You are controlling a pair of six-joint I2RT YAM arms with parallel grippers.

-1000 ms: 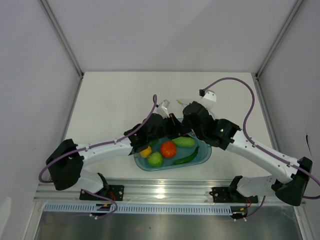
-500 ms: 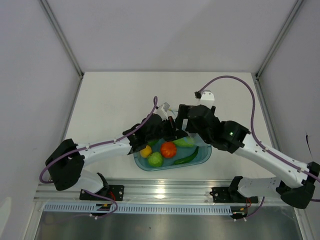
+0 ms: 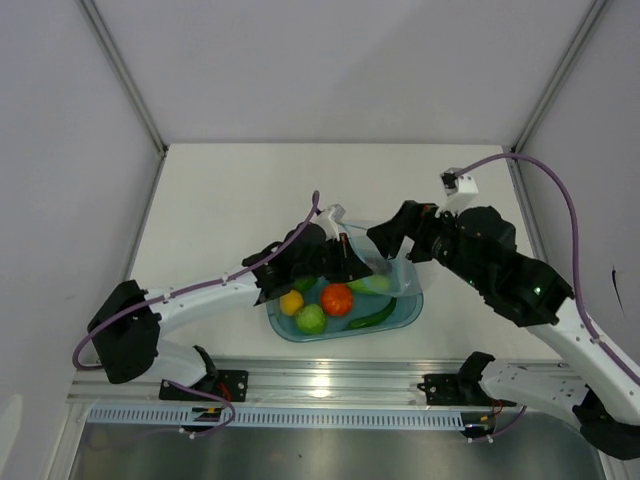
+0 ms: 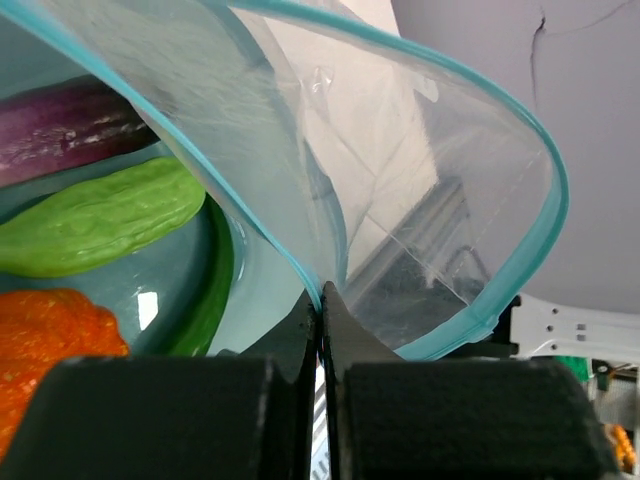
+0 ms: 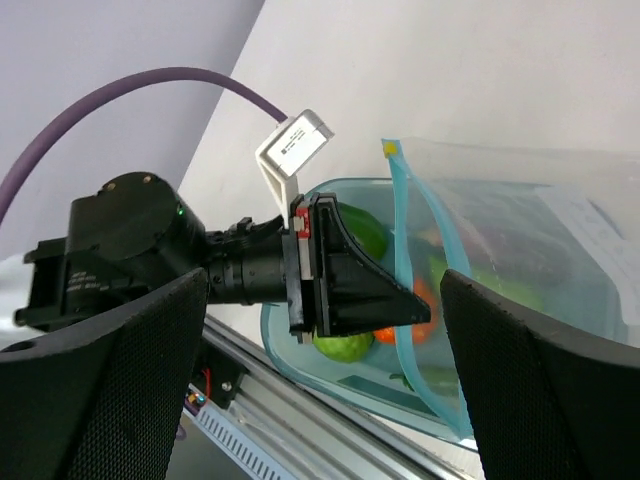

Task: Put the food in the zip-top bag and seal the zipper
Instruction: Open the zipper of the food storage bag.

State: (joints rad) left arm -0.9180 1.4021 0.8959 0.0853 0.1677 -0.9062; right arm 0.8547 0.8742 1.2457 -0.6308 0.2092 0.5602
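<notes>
Zero gap between left gripper [image 4: 320, 300] fingers, pinching clear film of zip-top bag [image 4: 400, 180] right at the teal zipper [image 5: 400, 230]. Bag mouth gaping, raised over blue tub [image 3: 405, 310]. Spread wide on right gripper [image 3: 388, 232], gripping nothing, just beside bag. Lying in tub: tomato [image 3: 336, 298], cucumber [image 3: 370, 284], chili [image 3: 372, 316], eggplant [image 4: 60, 125], yellow-orange fruit [image 3: 291, 302], green fruit [image 3: 310, 318].

Translucent blue rectangular tub [image 3: 404, 316] front-centre on white tabletop [image 3: 220, 200], grey enclosure panels [image 3: 60, 150] on three sides, aluminium corner struts [image 3: 122, 72] at the back corners, aluminium rail [image 3: 330, 378] along near edge, white slotted cable duct [image 3: 300, 415] below it.
</notes>
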